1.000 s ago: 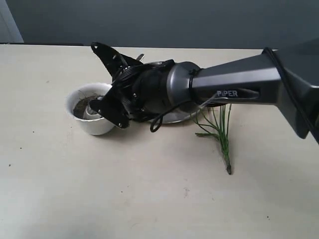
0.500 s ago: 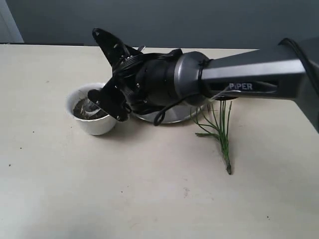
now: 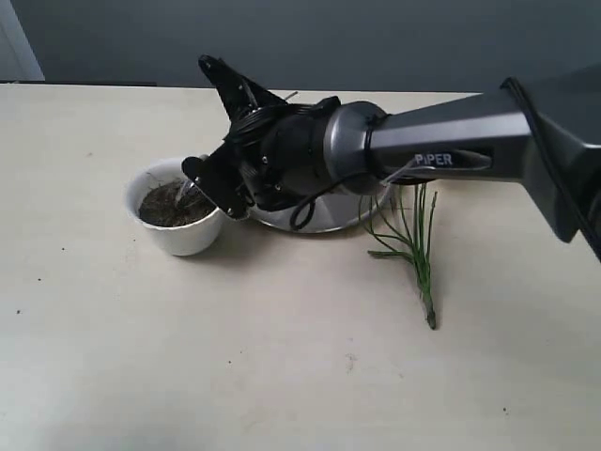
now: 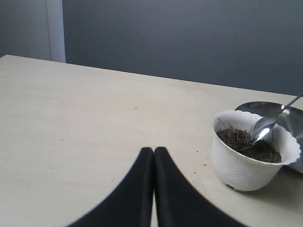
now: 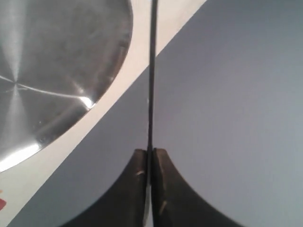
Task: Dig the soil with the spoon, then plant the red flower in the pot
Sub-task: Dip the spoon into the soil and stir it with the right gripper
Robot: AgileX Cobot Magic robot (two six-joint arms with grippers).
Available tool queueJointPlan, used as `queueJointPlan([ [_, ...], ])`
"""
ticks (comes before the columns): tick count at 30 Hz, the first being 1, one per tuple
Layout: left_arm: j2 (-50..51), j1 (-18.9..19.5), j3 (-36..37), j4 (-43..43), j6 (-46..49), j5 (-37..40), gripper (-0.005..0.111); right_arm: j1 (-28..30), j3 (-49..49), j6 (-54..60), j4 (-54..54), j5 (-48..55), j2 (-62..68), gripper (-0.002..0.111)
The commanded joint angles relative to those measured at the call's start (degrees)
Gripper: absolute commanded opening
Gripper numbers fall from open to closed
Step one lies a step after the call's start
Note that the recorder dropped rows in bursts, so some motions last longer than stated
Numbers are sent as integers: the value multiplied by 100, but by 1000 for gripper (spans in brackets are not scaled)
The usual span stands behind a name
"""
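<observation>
Right gripper [image 5: 149,153] clamps the spoon [image 5: 152,71] by its handle, with the bowl dipped into the pot [image 4: 236,165].

I see the right jaws pinched tight on the slim handle, far back from the bowl, which I judge gives leverage for digging. The bowl's tip rests in the dark soil [image 4: 244,142] inside the white pot, which stands just beside a steel plate [image 3: 319,218]. The left gripper [image 4: 154,150] has its jaws pressed together on nothing and sits apart from the pot, probably to stay clear of the digging. The red flower [image 3: 418,246] lies on the table [image 3: 282,376] by the plate, on the side away from the pot, waiting for planting; only its green stems show, and the petals seem hidden behind the arm. Count: two grippers, one spoon, one pot, one plate, one flower.
</observation>
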State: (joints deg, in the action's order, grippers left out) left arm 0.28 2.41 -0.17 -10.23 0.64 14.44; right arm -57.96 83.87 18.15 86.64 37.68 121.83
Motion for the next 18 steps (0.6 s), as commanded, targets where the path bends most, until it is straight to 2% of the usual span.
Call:
queueJointPlan([
  [1,-28,-37,17,9,-6,-71,0,26,89,-123,34,99,-53,-1],
  [8,-28,-37,17,9,-6,-71,0,26,89,446,-621,-272,26,-1],
  [18,-28,-37,17,9,-6,-71,0,-42,89,553,-659,-157,50,-1],
])
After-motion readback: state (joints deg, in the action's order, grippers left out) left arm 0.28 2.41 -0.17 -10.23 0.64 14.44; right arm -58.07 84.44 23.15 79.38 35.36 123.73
